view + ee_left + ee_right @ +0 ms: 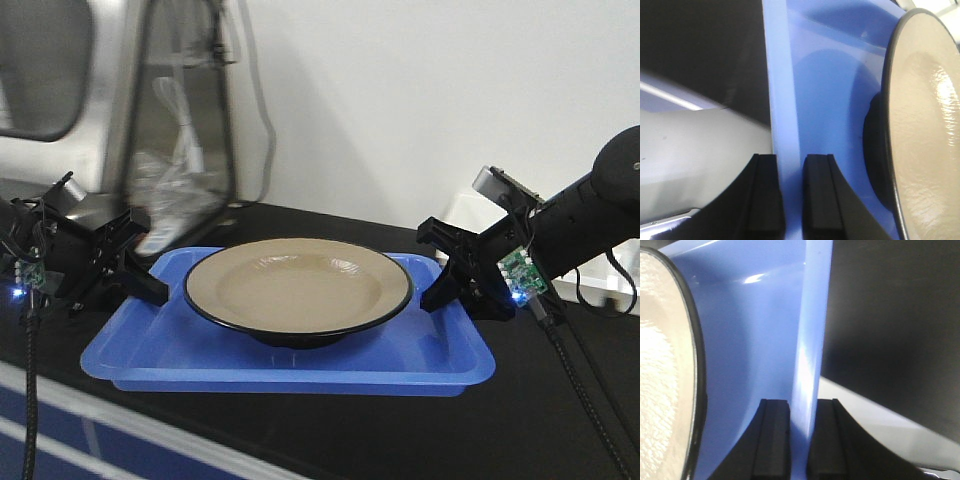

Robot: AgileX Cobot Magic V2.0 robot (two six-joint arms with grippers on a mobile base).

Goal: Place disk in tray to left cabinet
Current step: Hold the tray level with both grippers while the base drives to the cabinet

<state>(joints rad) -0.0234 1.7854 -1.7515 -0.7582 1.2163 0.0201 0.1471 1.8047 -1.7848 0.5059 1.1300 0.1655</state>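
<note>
Disk (298, 290) is sitting in the middle of the tray (300, 372). I am pinching the tray's left rim with the left tool (790, 195) and its right rim with the right tool (799, 435), both closing narrowly on it.

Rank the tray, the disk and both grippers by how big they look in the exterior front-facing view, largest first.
1. tray
2. disk
3. left gripper and right gripper: about alike, each clamped on the tray's rim, so not ranked against each other.
</note>
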